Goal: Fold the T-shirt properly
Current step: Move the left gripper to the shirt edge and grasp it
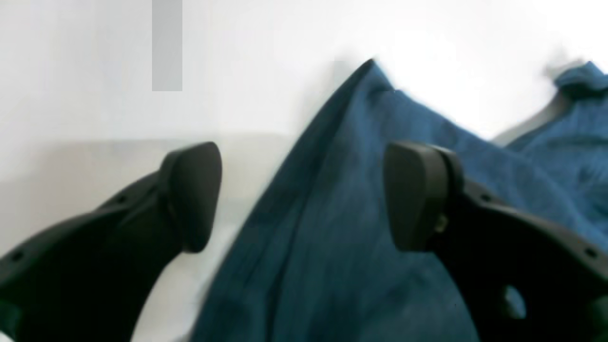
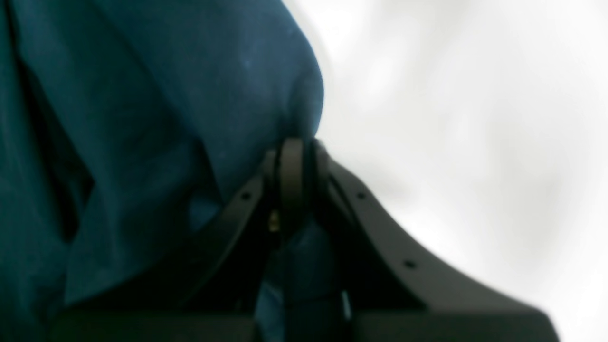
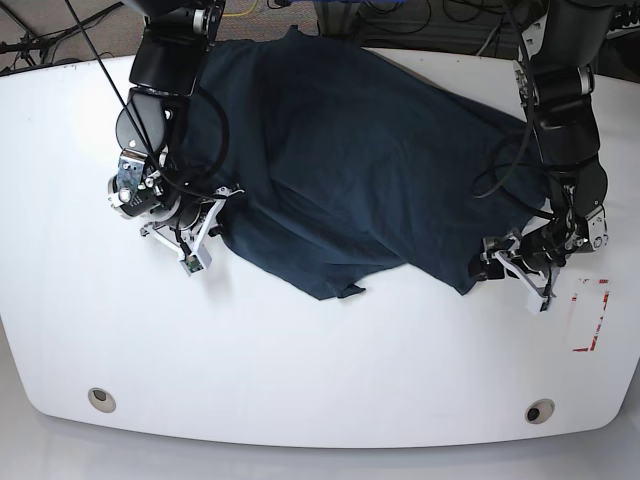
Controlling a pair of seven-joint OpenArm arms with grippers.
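The dark navy T-shirt (image 3: pixel 340 150) lies spread and wrinkled across the far half of the white table (image 3: pixel 300 370). In the base view my right gripper (image 3: pixel 220 203) is at the shirt's left edge. The right wrist view shows that gripper (image 2: pixel 294 175) shut on a fold of the T-shirt (image 2: pixel 166 95). My left gripper (image 3: pixel 484 262) sits at the shirt's lower right corner. In the left wrist view it (image 1: pixel 304 194) is open, with the T-shirt (image 1: pixel 342 275) running between and under its two fingers and rising to a peak beyond them.
A white card with red marks (image 3: pixel 590 315) lies near the table's right edge. Two round holes (image 3: pixel 100 398) (image 3: pixel 540 411) sit near the front edge. Cables run behind the table's far edge.
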